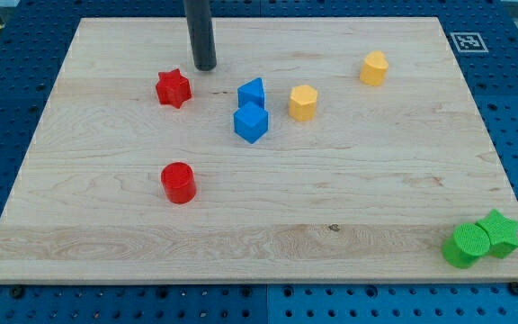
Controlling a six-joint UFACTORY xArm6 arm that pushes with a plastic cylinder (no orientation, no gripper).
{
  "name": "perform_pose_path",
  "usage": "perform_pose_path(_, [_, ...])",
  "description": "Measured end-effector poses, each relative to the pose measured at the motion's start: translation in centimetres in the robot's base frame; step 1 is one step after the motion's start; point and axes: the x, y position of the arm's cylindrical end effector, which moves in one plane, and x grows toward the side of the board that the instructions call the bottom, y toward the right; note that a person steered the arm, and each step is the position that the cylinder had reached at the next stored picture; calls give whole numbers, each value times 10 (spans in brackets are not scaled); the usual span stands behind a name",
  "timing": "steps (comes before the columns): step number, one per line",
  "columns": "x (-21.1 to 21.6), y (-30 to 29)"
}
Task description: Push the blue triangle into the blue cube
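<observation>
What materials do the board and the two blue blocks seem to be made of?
Board: looks like pale wood, with visible grain lines and a small knot, smooth matte finish. Blue triangle and blue cube: probably plastic or painted wood; uniform saturated colour, no grain visible, slight sheen. I cannot tell which.

Open lane: bare board [268,193] lying between my tip [205,67] and the blue triangle [252,93].
Obstacle: red star [174,88] sitting lower left of tip.

Table [268,225]: pale wood, visible grain, smooth matt. Blue cube [251,122] and blue triangle [252,92]: matt plastic-looking. Rod with my tip [205,67]: dark, dull, smooth.
</observation>
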Motion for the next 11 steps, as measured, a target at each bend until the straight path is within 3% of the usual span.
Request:
perform_pose_path(3, [41,17])
perform_pose_path(5, [44,79])
perform_pose_path(8, [111,99])
perform_pose_path(11, [105,99])
